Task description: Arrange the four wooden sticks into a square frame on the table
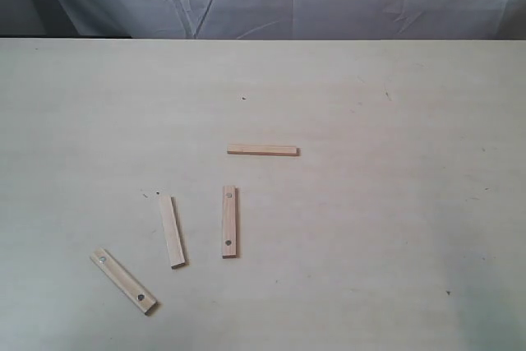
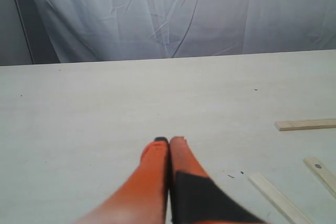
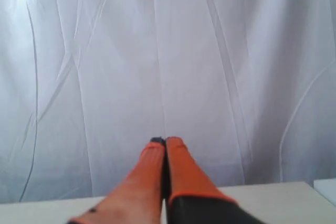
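On table (image 1: 394, 228), four wooden sticks (image 1: 229, 221) lie scattered, none touching. L gripper (image 2: 169, 140) & R gripper (image 3: 165, 140): both closed tight, nothing held; L over bare table.

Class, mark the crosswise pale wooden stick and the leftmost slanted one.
Crosswise flat pale-wood stick (image 1: 263, 150): exterior view, middle of its length.
Leftmost slanted two-holed pale-wood stick (image 1: 123, 281): exterior view, midway between its holes.
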